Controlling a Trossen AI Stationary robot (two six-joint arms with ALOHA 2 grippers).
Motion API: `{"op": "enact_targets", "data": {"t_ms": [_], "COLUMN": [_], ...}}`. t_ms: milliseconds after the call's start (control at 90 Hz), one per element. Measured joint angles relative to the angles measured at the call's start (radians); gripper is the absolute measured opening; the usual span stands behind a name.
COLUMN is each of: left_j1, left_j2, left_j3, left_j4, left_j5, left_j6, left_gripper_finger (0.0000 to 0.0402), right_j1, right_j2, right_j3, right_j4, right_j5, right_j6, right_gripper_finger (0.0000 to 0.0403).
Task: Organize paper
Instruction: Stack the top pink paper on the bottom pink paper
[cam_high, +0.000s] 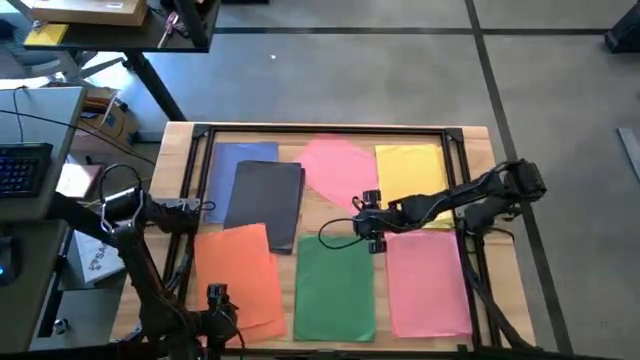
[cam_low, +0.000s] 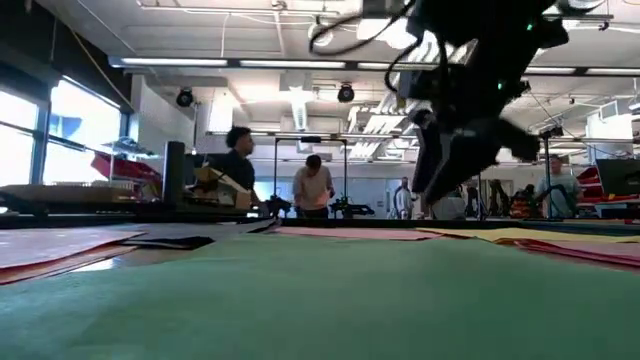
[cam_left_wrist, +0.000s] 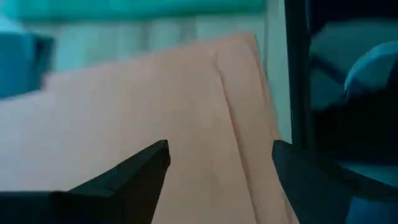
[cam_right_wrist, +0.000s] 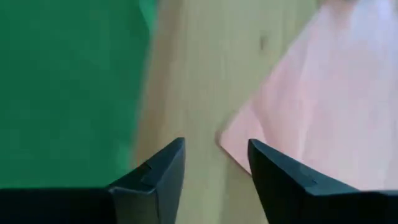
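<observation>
High view: coloured paper sheets lie across the desk, sorting under way — the right hand (cam_high: 371, 222), open and empty, hovers mid-desk between the green sheet (cam_high: 335, 283) and the pink sheet (cam_high: 428, 280). Next, likely, pinching the pink corner; the left hand (cam_high: 216, 296), open, waits over the orange sheets (cam_high: 240, 275).

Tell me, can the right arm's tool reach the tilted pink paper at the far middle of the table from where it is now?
Probably yes. The right tool, fingers open, hovers beside the tilted pink paper, with nothing lying between them.
</observation>
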Motion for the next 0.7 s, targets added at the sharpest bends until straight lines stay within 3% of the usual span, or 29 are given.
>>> {"op": "enact_targets", "data": {"t_ms": [122,344,578,700], "left_j1": [0.043,0.202,0.420,0.568], "left_j2": [-0.009,-0.009,-0.055,-0.140], "left_j3": [0.000,-0.110,-0.268,-0.356], "left_j4": [-0.014,-0.020,0.007,0.105], "left_j5": [-0.192,-0.329,-0.387,-0.379], "left_j6": [-0.042,0.027,0.031,0.139], "left_gripper_finger": [0.0270,0.0238,0.0187,0.0153], "right_j1": [-0.031,-0.100,-0.139,-0.142], "right_j2": [0.054,0.149,0.196,0.199], "right_j3": [0.000,0.004,0.002,0.000], "right_j4": [-0.016,0.003,0.086,0.149], "right_j5": [0.100,0.149,0.164,0.157], "right_j6": [-0.087,-0.255,-0.287,-0.286], "right_gripper_finger": [0.0210,0.0225,0.0204,0.0196]}}
